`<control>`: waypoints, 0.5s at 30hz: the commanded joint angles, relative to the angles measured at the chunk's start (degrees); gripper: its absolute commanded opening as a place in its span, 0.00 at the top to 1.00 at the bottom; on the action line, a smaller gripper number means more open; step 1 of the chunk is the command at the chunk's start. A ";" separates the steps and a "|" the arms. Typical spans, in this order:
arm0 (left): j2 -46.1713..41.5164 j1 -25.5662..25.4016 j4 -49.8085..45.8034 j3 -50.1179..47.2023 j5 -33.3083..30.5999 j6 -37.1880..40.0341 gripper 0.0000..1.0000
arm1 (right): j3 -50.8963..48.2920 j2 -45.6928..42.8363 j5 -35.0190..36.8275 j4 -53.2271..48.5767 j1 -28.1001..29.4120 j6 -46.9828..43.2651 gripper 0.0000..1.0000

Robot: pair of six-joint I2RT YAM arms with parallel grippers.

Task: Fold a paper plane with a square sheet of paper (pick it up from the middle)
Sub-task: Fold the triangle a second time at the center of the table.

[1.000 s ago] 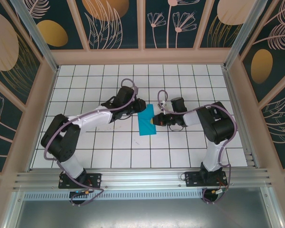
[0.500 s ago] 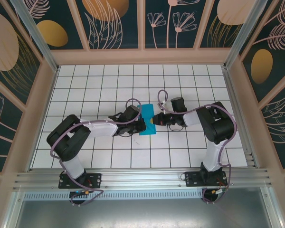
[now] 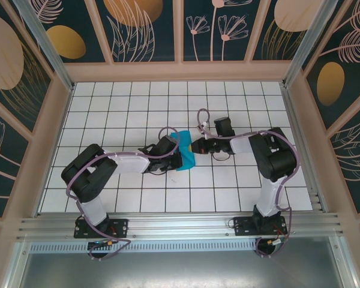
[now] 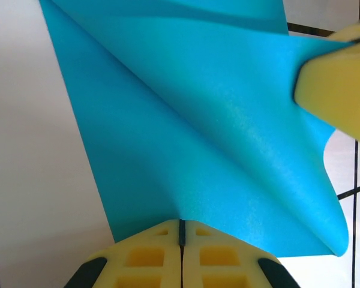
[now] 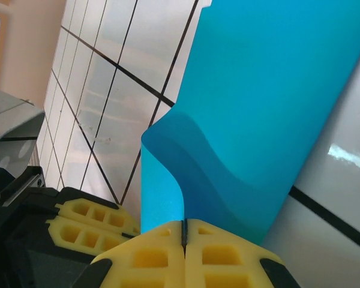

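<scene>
White tiled tabletop (image 3: 108, 108), ringed by floral panels (image 3: 147, 27), carries the square sheet of paper (image 3: 184, 151) near its middle. The sheet is bright cyan, creased and bowed rather than lying flat. At the sheet's left side the left gripper (image 3: 177, 158) has its yellow pads pressed together on the paper's edge. In the left wrist view a diagonal crease runs beyond that pinch across the sheet. At the sheet's right side the right gripper (image 3: 195, 146) is likewise clamped onto the paper, gripping a curled flap. Both claws sit close together, the sheet stretched between them.
</scene>
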 commanded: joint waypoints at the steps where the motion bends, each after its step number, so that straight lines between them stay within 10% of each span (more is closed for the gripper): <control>1: 1.16 -0.21 -3.18 -1.19 -2.04 2.02 0.91 | 2.21 1.83 -1.26 -4.51 -0.22 -4.23 0.99; 15: 0.29 -0.14 -5.50 0.11 -4.61 4.69 0.90 | -0.08 -0.38 -1.73 -2.94 -0.11 -2.25 0.99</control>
